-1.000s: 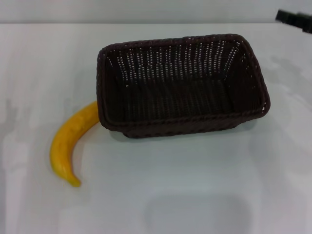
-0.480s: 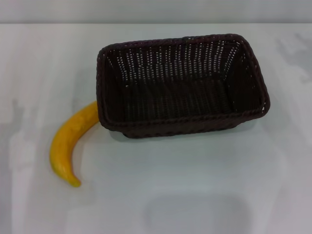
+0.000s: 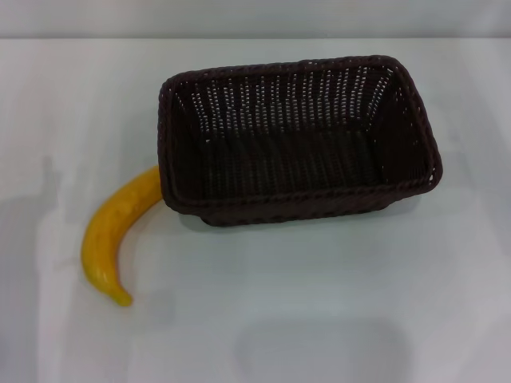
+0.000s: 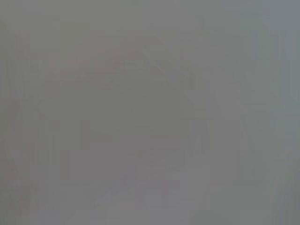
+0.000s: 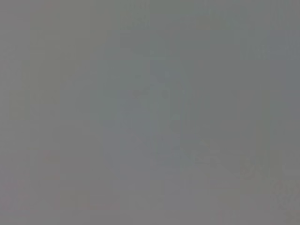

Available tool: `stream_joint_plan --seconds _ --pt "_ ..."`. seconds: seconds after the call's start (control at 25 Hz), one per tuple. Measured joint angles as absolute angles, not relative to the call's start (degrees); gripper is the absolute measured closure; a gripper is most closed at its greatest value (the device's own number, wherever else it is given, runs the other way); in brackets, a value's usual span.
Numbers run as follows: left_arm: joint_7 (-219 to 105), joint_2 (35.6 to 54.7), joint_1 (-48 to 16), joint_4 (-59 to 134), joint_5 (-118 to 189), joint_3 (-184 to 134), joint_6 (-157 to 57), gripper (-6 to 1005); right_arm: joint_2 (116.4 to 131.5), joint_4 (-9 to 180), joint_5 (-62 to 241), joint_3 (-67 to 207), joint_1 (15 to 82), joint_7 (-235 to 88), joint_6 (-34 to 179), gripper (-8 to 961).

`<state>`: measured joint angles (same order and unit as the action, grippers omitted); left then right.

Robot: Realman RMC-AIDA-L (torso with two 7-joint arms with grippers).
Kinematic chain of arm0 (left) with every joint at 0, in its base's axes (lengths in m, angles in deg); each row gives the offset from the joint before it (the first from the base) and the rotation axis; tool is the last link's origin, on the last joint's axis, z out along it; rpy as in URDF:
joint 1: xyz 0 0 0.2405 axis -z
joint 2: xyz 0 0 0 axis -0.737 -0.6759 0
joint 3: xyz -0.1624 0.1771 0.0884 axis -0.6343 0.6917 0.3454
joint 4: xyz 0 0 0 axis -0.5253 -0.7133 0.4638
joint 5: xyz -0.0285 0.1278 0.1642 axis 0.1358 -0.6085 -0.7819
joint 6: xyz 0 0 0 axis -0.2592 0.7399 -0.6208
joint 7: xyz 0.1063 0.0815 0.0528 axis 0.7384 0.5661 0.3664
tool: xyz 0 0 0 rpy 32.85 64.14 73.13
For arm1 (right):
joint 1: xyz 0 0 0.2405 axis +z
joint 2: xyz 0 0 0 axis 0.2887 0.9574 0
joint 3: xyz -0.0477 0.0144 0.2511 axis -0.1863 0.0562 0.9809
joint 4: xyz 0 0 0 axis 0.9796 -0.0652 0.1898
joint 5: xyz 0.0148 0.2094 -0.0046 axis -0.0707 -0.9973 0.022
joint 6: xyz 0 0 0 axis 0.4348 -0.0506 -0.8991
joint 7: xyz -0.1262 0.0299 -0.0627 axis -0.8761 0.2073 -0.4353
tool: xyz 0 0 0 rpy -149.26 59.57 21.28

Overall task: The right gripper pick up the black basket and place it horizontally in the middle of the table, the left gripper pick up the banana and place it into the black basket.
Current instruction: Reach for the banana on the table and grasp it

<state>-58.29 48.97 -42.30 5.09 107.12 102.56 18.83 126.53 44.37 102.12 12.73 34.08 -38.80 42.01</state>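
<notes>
I am seeing that the right gripper, a second ago at the far right edge, is gone from the head view; no fingers are showing, so I cannot relate anything to them. The black basket is sitting across the bench, the banana touching its left end, waiting for the left gripper.

A second back you have a dark piece of the right arm showing at the far right corner of the head view, beyond the large dark woven wicker basket; half a second back it is already gone, and it is out of sight now too. You also see the faint grey shading on the plain white glossy surface shift: the patch near the far right corner fades away, while a dim patch at the left edge, beside the curved yellow banana, grows taller and darker.
</notes>
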Motion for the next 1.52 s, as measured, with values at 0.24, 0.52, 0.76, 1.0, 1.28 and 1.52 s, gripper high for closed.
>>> stream_joint_plan --seconds 0.24,0.52,0.76,1.0,1.28,1.52 --pt "-57.19 47.72 -42.88 0.77 104.61 102.48 12.05 110 126.39 46.45 101.53 15.86 33.13 -40.39 39.49 299" --pt "-45.62 42.82 -48.42 -17.21 104.13 100.53 -4.9 109 126.29 45.89 101.88 14.01 32.6 -40.05 39.61 300" --pt "-26.52 43.33 -59.8 -39.52 104.33 91.24 -28.06 109 126.17 45.95 101.92 12.94 32.82 -39.34 40.51 296" --pt "-17.92 48.98 -69.08 -54.36 104.37 80.82 -52.31 109 126.09 45.82 101.9 12.73 32.55 -38.78 40.84 298" --pt "-21.87 49.26 -69.7 -60.75 106.49 71.52 -76.83 109 126.01 45.45 101.87 13.01 32.22 -37.72 38.49 300" --pt "-30.41 49.2 -65.99 -59.64 104.48 63.68 -92.78 110 126.0 43.98 101.83 12.44 32.04 -37.63 38.4 301"
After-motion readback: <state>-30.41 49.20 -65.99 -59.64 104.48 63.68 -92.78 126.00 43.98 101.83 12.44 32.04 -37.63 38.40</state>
